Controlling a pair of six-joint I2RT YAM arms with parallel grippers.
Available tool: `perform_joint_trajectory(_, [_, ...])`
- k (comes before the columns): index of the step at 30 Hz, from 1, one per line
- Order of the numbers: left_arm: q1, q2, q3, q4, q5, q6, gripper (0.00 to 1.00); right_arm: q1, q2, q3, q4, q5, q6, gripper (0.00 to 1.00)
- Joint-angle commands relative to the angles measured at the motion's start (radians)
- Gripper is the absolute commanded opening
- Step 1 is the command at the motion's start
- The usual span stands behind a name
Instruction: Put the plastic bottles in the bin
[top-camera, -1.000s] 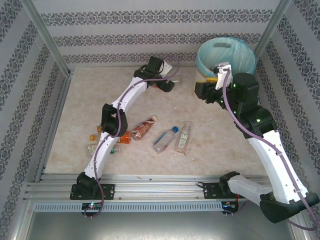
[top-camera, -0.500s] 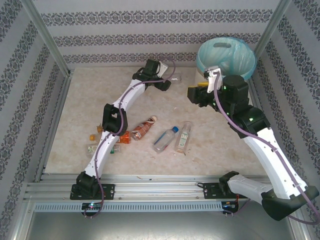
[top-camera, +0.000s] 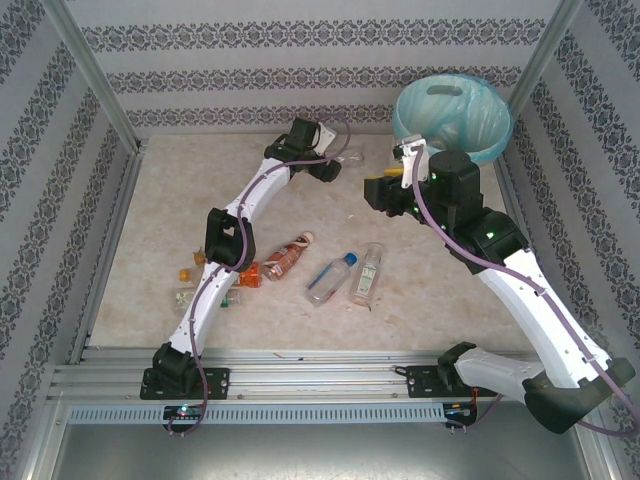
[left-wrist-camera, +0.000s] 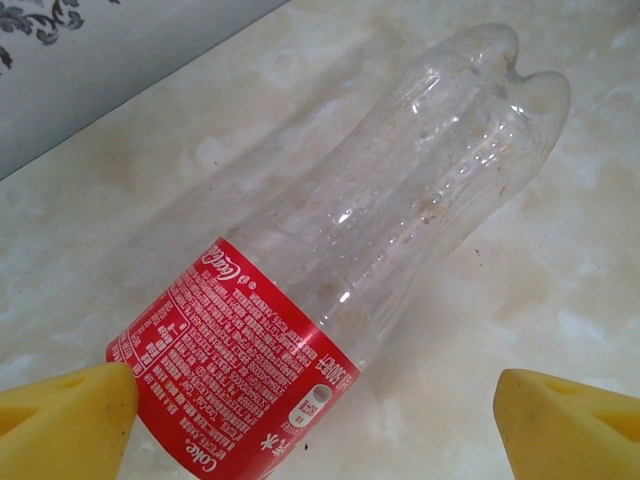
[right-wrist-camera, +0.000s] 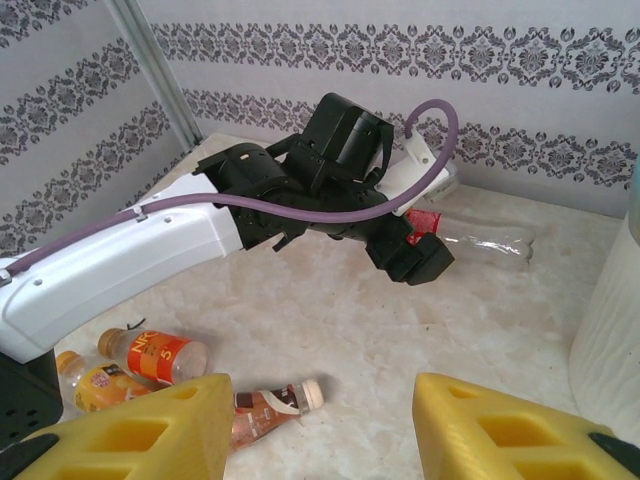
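Across the middle of the overhead frame, a pale marbled surface (top-camera: 150, 200), walled by patterned panels. At upper right, the bin (top-camera: 500, 112), cream, with a blue liner over the rim. Reaching from lower left to top centre, the left arm (top-camera: 250, 195); bending in from lower right, the right arm (top-camera: 540, 300), its end just left of the bin.

At top centre, the left hand (left-wrist-camera: 315, 420), spread wide, yellow pads (left-wrist-camera: 60, 420) either side of the red-labelled end of a clear Coke bottle (left-wrist-camera: 380, 230). Bottle lying flat on the surface near the back wall, not yet gripped: one pad just beside the label, the other well apart. Left of the bin, the right hand (right-wrist-camera: 320, 430), half open and holding nothing.

Below centre, three more bottles (top-camera: 330, 278) lying near one another. At lower left, a small cluster (top-camera: 190, 280) with orange labels, partly under the left arm.

Step in hand, by the look of it: lining up the left grasp on the Coke bottle. Next: centre over the label, close gently on the thin wall, lift, carry right above the rim, release. Worth minding the right arm, placed between bottle and bin.
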Motion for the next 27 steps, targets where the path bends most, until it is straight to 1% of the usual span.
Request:
perform_joint_trajectory(1, [-0.028, -0.047, 0.013, -0.156, 0.033, 0.007, 0.90, 0.017, 0.000, 0.004, 0.032, 0.031, 0.018, 0.51])
perform_joint_trajectory(6, [-0.031, -0.138, -0.016, -0.142, 0.109, -0.067, 0.86, 0.026, -0.003, -0.001, 0.025, 0.044, 0.016, 0.51])
perform_joint_trajectory(11, [-0.031, -0.183, -0.024, -0.069, 0.119, -0.100, 0.88, 0.026, -0.004, -0.001, 0.021, 0.054, 0.009, 0.51])
perform_joint_trajectory(16, [-0.032, -0.129, -0.020, 0.023, 0.074, -0.078, 0.94, 0.026, -0.004, -0.005, 0.019, 0.058, 0.008, 0.51])
perform_joint_trajectory(20, [-0.030, -0.072, -0.003, 0.017, 0.048, -0.065, 0.96, 0.026, -0.003, -0.010, 0.012, 0.059, 0.013, 0.51])
perform_joint_trajectory(27, [-0.032, -0.013, -0.003, -0.021, 0.070, -0.068, 0.96, 0.026, 0.005, -0.013, 0.018, 0.051, 0.018, 0.51])
